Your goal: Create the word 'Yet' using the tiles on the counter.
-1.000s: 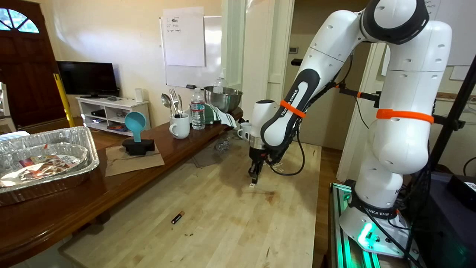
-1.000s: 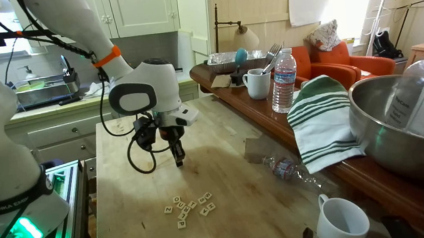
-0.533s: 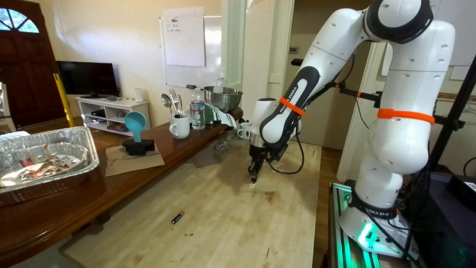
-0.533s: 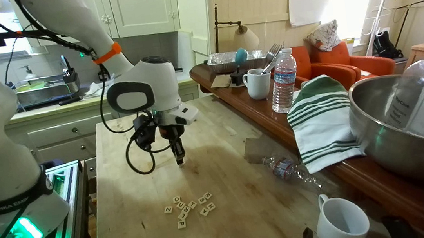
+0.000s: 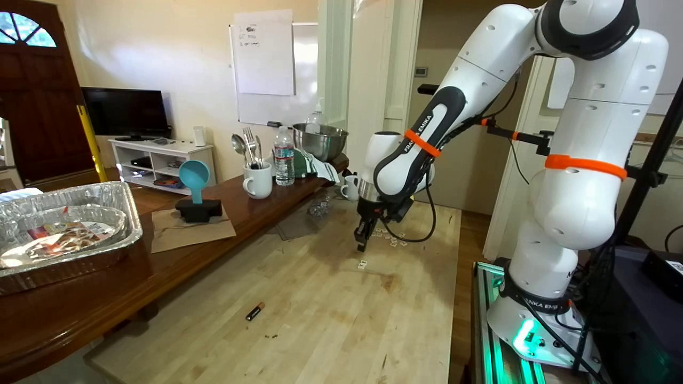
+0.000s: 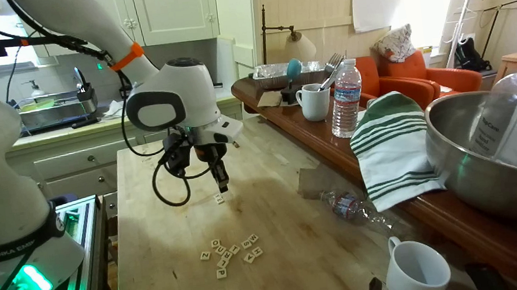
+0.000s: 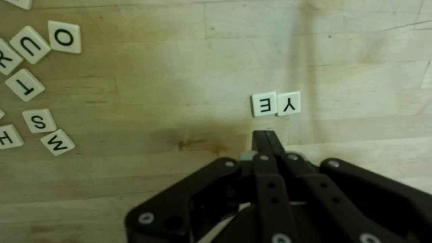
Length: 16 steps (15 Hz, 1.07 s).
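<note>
Loose tiles [image 7: 39, 120] at L of wrist view on counter [image 7: 152, 81], incl. T tile [image 7: 25, 85], gripper [image 7: 264, 133] w/ fingertips pressed together, tips near E tile [image 7: 264, 104], Y tile [image 7: 289, 103] just R of E, both reading upside down

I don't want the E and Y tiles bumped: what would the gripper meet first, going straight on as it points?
Probably the counter, close beside the E tile and Y tile; depth is unclear, so the shut gripper might catch one of them.
</note>
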Motion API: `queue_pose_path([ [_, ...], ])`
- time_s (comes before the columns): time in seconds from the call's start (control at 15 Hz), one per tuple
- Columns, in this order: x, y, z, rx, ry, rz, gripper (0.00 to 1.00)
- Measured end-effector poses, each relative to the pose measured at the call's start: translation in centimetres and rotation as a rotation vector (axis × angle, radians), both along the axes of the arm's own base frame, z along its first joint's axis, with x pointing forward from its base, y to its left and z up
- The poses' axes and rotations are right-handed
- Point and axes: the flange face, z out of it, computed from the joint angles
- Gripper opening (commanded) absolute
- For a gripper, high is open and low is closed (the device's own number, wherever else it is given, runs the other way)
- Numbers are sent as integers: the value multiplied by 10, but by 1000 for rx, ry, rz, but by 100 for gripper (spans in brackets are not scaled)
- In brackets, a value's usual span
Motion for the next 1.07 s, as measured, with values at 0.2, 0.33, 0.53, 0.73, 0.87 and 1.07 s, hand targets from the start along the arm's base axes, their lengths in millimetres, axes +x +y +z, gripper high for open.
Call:
queue_pose_path([
  [0.2, 0, -18, 13, -7, -30, -32, 0],
  [0.33, -3, -34, 18, -16, -32, -45, 0],
  [0.53, -11, -58, 21, -30, -3, -27, 0],
  [0.73, -19, -82, 21, -44, 34, 39, 0],
  [0.87, -22, -97, 22, -61, 39, 81, 0],
  [1.07, -26, -113, 22, -74, 43, 135, 0],
])
